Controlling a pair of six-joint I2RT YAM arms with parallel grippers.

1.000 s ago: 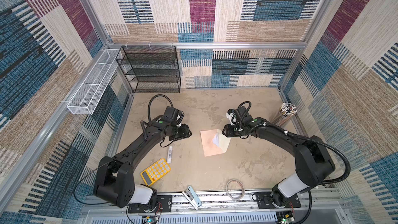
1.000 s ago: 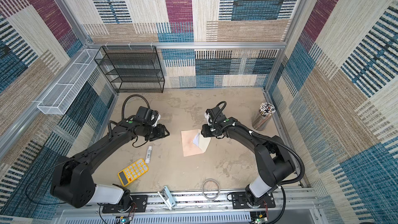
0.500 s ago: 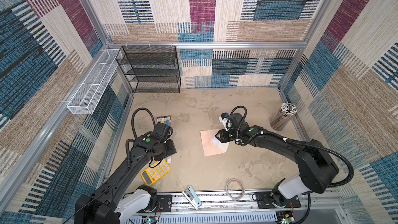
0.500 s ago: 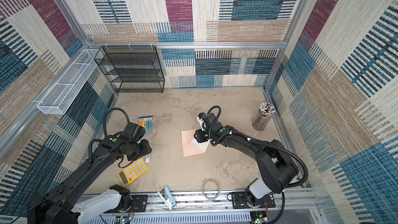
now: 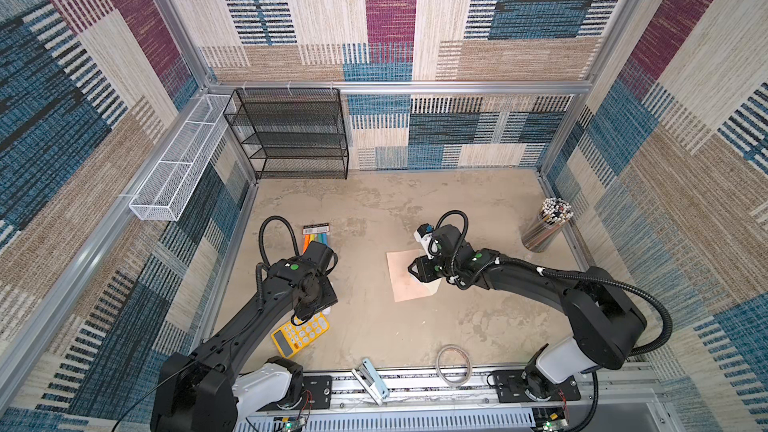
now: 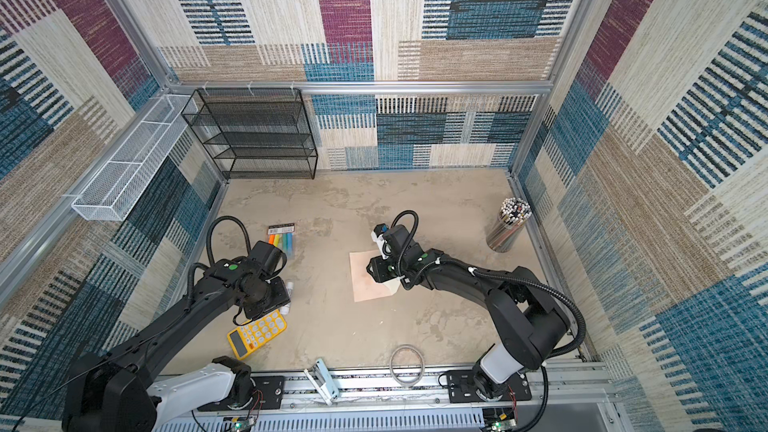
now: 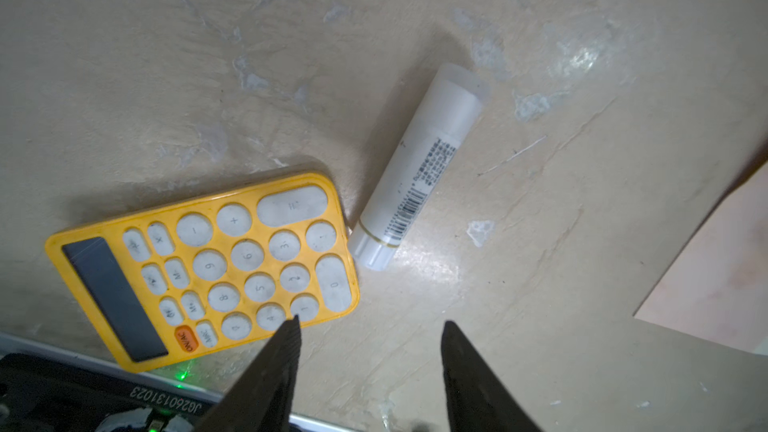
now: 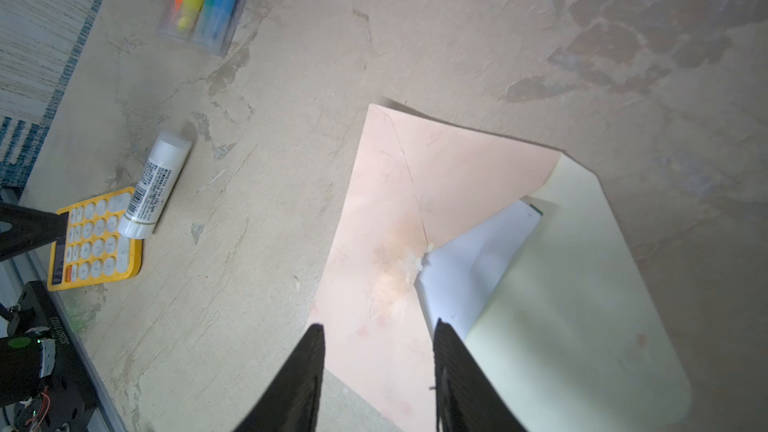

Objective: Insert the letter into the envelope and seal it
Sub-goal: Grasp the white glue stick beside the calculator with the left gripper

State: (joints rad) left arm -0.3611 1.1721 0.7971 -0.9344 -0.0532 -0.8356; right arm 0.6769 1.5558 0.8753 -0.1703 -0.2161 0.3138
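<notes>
Hovering over the counter point(image 5: 415, 338) at about 8 o'clock in both top views, the left claw point(image 7: 370, 322) has its fingers spread and nothing between them. Just below it in the left wrist view lies a yellow calculator point(image 7: 208, 272), keys up. A white glue stick point(image 7: 415, 168) lies on its side, one end just beside the calculator's corner, at the calculator's 1 o'clock in a top view. A clear pack of highlighters point(image 5: 316, 238) sits at the left arm's 12 o'clock, apart from both.

Near the counter's centre the peach-pink envelope point(image 8: 382, 201) lies flat, its cream flap point(image 8: 582, 305) folded open toward 4 o'clock. The letter point(image 8: 469, 259) is tucked inside. A white wedge of it shows at the mouth between body and flap, with a dark green corner just visible.

The right claw point(image 8: 379, 326) hangs over the envelope with its fingers parted, gripping nothing. One tip is above the pink body, the other at the letter's edge. Whether either touches paper I cannot tell.

A cup of pencils point(image 5: 546, 226) stands at 3 o'clock by the wall.
</notes>
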